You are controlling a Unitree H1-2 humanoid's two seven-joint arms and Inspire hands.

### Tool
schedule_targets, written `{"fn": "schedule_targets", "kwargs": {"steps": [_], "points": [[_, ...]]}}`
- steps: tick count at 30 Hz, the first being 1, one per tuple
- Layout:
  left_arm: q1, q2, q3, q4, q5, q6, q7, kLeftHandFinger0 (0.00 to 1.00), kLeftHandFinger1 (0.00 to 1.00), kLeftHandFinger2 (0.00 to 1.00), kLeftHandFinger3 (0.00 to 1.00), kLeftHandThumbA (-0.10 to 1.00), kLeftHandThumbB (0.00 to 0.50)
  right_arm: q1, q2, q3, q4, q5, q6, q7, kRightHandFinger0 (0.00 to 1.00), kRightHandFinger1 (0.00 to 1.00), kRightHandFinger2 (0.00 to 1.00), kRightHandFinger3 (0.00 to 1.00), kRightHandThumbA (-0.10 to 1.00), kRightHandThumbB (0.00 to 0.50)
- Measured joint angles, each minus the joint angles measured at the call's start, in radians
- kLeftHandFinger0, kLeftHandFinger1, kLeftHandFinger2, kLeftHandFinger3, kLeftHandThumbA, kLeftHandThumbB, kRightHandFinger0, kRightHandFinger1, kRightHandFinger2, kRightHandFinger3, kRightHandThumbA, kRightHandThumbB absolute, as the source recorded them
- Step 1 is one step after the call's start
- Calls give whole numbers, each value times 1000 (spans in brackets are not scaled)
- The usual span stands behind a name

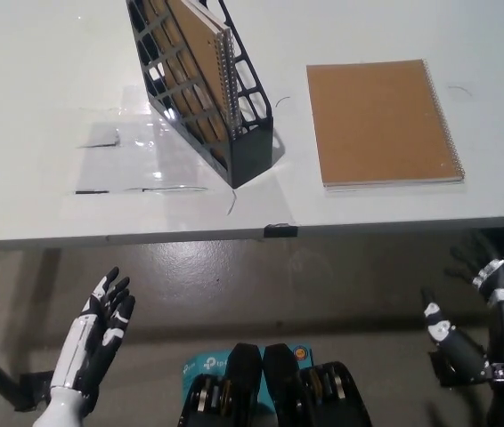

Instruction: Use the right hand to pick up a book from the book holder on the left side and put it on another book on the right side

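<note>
- Kraft-brown spiral notebook (200,53) standing tilted inside black book holder (207,98), wire binding along the near edge; not yet lifted.
- Holder: black plastic lattice magazine file, open grid sides, solid lower front, sitting on the left-centre of the white worktop (47,89).
- Second book (378,120) lying flat to the right of the holder, apart from it; same brown card cover, spiral wire down its right edge, thin white page edge visible along the near side. Nothing stacked on it.
- Progress, judged from layout: nothing done. Reach, grasp, lift out of the holder, carry across and set-down all remaining.
- Right robot hand (475,307), black with white markings, below the worktop edge at lower right, fingers spread, holding nothing; well apart from the holder.
- Left robot hand (101,325), white, resting low at lower left, fingers apart, empty.
- Worktop surface: smooth, matte white, faint glossy patch and a few dark marks left of the holder; small dark clip at the front edge (280,230).
- Floor below: dull brown-grey, smooth.
- Handling guess: thin card cover, likely to flex; wire coil could snag on the lattice during withdrawal.
</note>
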Motion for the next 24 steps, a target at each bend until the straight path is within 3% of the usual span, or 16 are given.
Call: {"fn": "schedule_targets", "kwargs": {"steps": [2,5,7,13,15,17,24], "points": [[3,0,0,0,2,0,0,1000,1000,1000,1000,763,0,-19,-1,7,-85,1,18,10,862,1000,1000,1000,668,499],[7,0,-1,0,5,-1,0,1000,1000,1000,1000,790,0,-92,-4,14,-185,3,74,33,1000,1000,1000,1000,700,500],[7,0,-3,0,7,-1,0,1000,1000,1000,1000,802,0,-170,-11,17,-224,4,114,50,1000,1000,1000,1000,740,497],[8,0,-5,0,18,-1,0,1000,1000,1000,1000,825,0,-392,-25,32,-224,5,240,100,1000,1000,1000,1000,909,413],[8,0,-5,0,20,0,0,1000,1000,1000,1000,827,0,-454,-25,42,-205,5,285,119,1000,1000,1000,1000,931,414],[8,0,-5,0,21,0,0,1000,1000,1000,1000,830,5,-520,-25,56,-167,5,333,141,1000,1000,1000,1000,997,448],[7,0,-7,0,22,0,-1,1000,1000,1000,1000,845,0,-719,-29,109,2,2,486,210,1000,1000,1000,1000,1000,443]]}}
